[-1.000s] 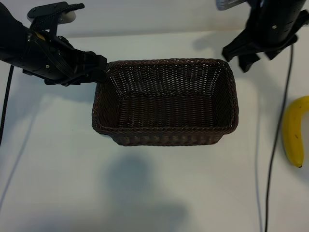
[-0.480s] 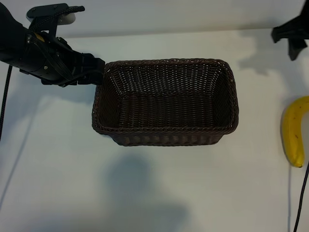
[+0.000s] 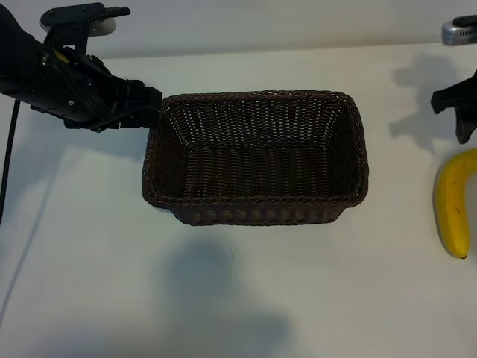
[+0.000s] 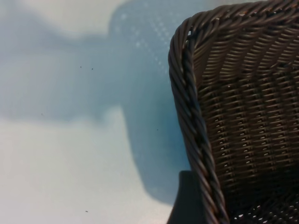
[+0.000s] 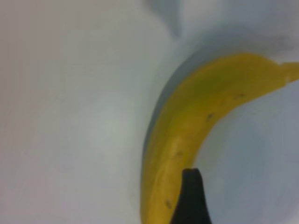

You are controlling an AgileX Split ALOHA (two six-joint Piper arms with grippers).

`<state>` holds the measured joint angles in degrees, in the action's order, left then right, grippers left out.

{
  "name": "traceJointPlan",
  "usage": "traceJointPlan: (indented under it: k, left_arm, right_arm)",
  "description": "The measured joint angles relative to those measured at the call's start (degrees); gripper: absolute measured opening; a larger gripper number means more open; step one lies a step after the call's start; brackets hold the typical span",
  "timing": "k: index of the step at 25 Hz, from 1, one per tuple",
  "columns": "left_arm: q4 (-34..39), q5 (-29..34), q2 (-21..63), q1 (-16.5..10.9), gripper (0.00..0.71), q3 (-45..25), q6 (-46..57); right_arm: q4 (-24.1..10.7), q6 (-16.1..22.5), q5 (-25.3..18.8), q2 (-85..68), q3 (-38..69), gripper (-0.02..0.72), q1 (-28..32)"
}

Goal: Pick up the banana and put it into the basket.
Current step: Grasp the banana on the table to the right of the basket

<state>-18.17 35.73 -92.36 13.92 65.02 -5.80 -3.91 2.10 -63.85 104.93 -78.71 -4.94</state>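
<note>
The banana [image 3: 453, 205] lies yellow and curved on the white table at the far right, apart from the basket [image 3: 253, 200]. That dark brown wicker basket stands in the middle with nothing inside. My right gripper [image 3: 456, 112] hovers open just behind the banana's far end. In the right wrist view one dark finger [image 5: 190, 200] stands over the banana [image 5: 187, 135], not gripping it. My left gripper [image 3: 153, 104] sits at the basket's far left corner. One finger [image 4: 187, 200] shows outside the twisted rim [image 4: 187, 93]; the other is hidden.
A black cable [image 3: 9, 149] hangs down the table's left side below the left arm. A grey part of the right arm [image 3: 460, 31] shows at the top right. White tabletop stretches in front of the basket and between basket and banana.
The right arm has swung from above the basket's far right corner out to the right and down toward the banana. The left arm, basket and banana have stayed put.
</note>
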Motion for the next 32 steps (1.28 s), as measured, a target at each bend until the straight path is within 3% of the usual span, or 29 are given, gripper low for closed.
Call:
traceJointPlan:
  k: [5,13,19,23,32]
  left_arm:
    - [0.0,0.0,0.0,0.0,0.596,0.0,0.0]
    - [0.0,0.0,0.0,0.0,0.596,0.0,0.05]
    - [0.0,0.0,0.0,0.0,0.596,0.0,0.05]
    - [0.0,0.05,0.0,0.0,0.596,0.0,0.1]
    - [0.0,0.17,0.0,0.0,0.596,0.0,0.1]
  right_arm:
    - [0.0,2.5,10.02,-3.09,7.33,0.559,0.02]
    - [-0.18,9.46,20.0,-3.47,16.7,0.56,2.87]
    - [1.36,9.89,22.02,-3.52,18.71,0.56,3.04]
    - [4.58,7.05,22.31,-3.52,18.71,0.561,3.04]
    - [5.29,2.38,22.48,-3.45,18.71,0.581,3.04]
